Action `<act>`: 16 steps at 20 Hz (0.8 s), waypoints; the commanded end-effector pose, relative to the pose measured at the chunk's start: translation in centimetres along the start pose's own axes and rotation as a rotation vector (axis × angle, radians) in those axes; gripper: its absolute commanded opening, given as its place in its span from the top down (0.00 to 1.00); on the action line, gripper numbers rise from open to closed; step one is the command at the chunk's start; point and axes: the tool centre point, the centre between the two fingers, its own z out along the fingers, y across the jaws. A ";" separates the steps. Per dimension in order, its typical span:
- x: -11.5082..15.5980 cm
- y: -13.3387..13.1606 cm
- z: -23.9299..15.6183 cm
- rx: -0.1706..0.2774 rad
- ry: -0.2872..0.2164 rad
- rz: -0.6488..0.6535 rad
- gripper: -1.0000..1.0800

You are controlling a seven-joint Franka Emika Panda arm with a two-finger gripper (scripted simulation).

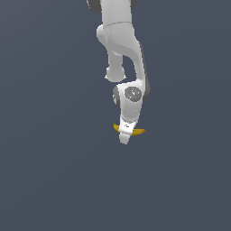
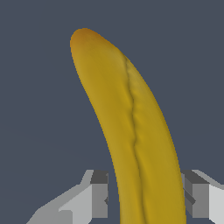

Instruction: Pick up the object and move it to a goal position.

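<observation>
Yellow banana (image 2: 140, 144): lies crosswise between the fingers, long axis running out past both sides.
Gripper (image 1: 125, 134): fingers flank its middle; contact unclear.

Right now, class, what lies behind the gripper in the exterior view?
The banana: both tips poke out either side of the gripper. Its middle is covered there.

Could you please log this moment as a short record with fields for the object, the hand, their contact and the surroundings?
object: yellow banana, curved, one darker tip in the wrist view
hand: Panda hand, pointing down over the banana
fingers: one finger on each side of the banana, close against it
contact: cannot tell if the pads press it, or if it is lifted
surroundings: plain dark grey surface; no goal marker visible
</observation>
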 end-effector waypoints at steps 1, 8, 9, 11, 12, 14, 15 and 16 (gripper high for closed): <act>-1.6 0.9 -0.3 -0.002 0.000 0.001 1.00; -8.3 4.3 -1.2 -0.001 0.001 0.001 1.00; -9.4 4.9 -1.3 -0.001 0.001 0.001 1.00; -11.6 6.0 -1.6 -0.001 0.001 0.001 1.00; -12.8 6.6 -1.8 -0.001 0.001 0.001 1.00; -15.0 7.8 -2.1 -0.001 0.001 0.001 1.00; -16.1 8.4 -2.3 -0.001 0.001 0.001 1.00; -17.2 9.0 -2.4 -0.001 0.001 0.001 1.00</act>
